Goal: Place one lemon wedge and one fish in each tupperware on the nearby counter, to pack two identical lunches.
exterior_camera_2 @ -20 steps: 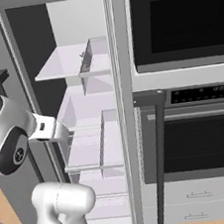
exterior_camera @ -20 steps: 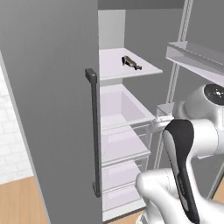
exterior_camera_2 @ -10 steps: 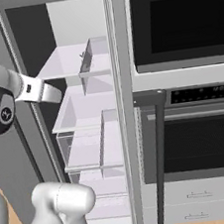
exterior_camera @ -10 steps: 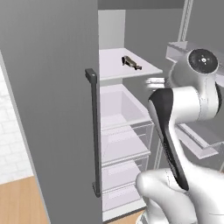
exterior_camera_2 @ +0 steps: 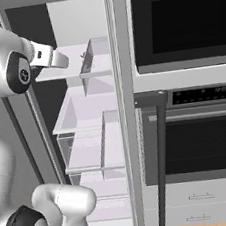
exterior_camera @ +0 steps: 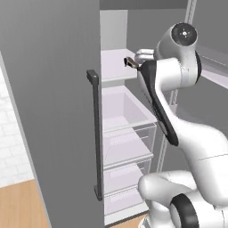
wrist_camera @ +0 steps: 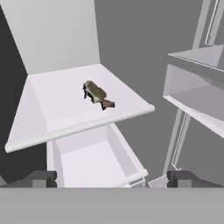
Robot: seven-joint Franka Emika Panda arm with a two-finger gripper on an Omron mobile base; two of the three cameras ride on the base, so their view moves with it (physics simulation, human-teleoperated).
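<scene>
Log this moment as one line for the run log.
phase: reaching into fridge | gripper: open, empty | target: fish on fridge shelf | contact: none

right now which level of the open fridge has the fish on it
The top white shelf, the flat one above the clear drawers. A small brown fish lies near its middle; the drawers below look bare. The open gripper hangs in front of it.

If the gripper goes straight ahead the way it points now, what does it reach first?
Probably the white fridge shelf near its front edge, with the fish lying a little beyond and above centre in the hand view. The open gripper has nothing between it and the shelf, though depth is hard to judge.
</scene>
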